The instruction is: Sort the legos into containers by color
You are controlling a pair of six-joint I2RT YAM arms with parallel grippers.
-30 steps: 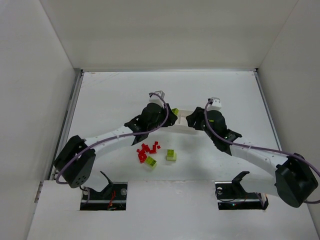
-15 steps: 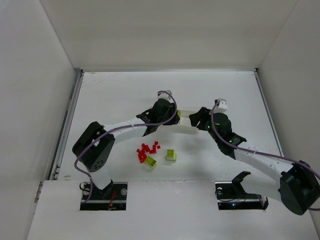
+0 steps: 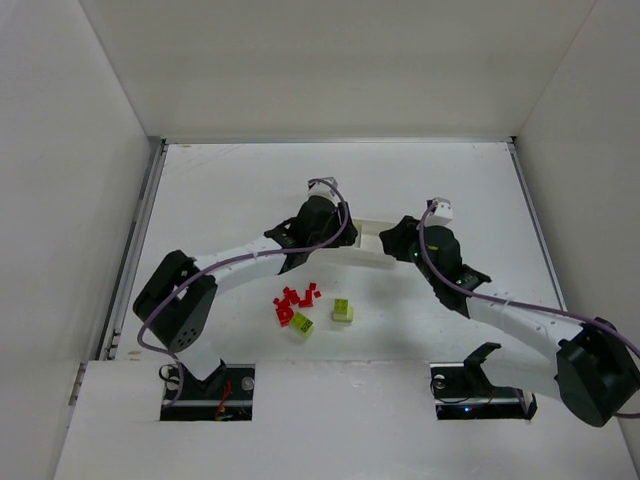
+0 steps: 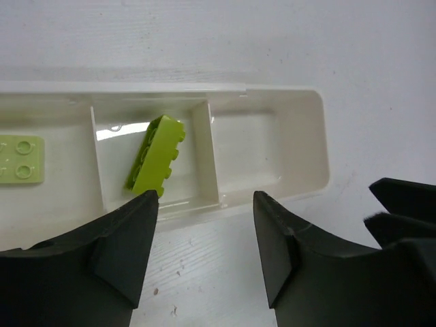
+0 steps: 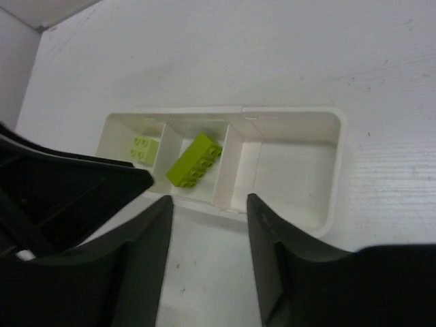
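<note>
The white tray (image 4: 272,102) lies across the table; the top view shows it (image 3: 366,232) between my two grippers. Its left compartment holds a flat lime-green lego (image 4: 20,160) (image 5: 144,148). The middle one holds a long lime-green lego (image 4: 157,155) (image 5: 195,160), lying tilted. The right compartment (image 4: 248,146) (image 5: 289,174) is bare. My left gripper (image 4: 204,204) (image 3: 343,238) is open and empty, just short of the tray's near wall. My right gripper (image 5: 208,208) (image 3: 388,240) is open and empty, at the same wall. A pile of red legos (image 3: 295,300) and two lime-green legos (image 3: 302,323) (image 3: 342,311) lie on the table nearer the arm bases.
The two grippers are close together over the tray. The right one's fingers (image 4: 402,211) show in the left wrist view, and the left one's (image 5: 68,191) in the right wrist view. White walls enclose the table on three sides.
The lime-green brick seen at the left gripper's tip a second ago is still in the tray. The left arm swung and its wrist shifted slightly. The right gripper barely moved.
</note>
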